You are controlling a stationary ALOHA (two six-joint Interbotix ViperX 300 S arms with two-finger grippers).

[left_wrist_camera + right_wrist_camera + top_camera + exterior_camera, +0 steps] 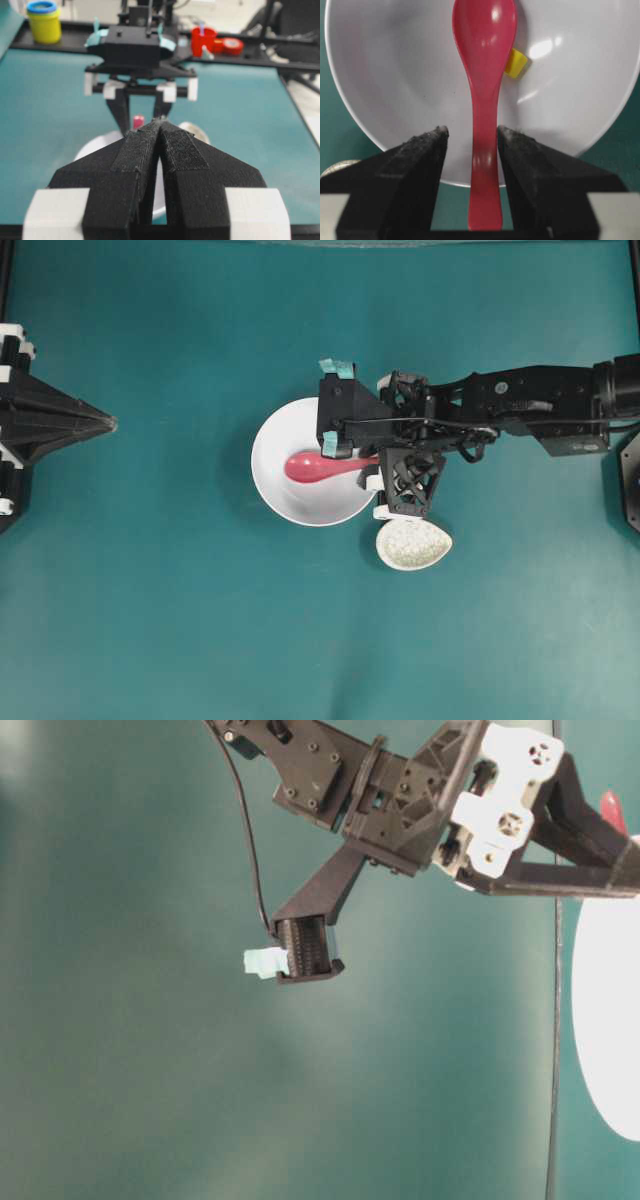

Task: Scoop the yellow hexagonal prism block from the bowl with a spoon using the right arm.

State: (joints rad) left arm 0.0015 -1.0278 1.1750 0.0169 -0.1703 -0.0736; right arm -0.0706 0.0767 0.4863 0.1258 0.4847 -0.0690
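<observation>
The white bowl (275, 440) sits mid-table. The pink-red spoon (310, 467) lies with its scoop in the bowl and its handle over the rim toward the right arm. In the right wrist view the yellow block (516, 63) rests on the bowl (380, 75) floor, touching the right side of the spoon's (484, 40) scoop. My right gripper (471, 131) is open and straddles the handle with a gap on each side; overhead it (335, 410) hides the block. My left gripper (105, 423) is shut and empty at the far left, also seen in its wrist view (160, 122).
The speckled egg-shaped spoon rest (412, 543) sits just beside the bowl under the right wrist. A yellow jar with a blue lid (44, 22) and red items (205, 40) stand beyond the table's far edge.
</observation>
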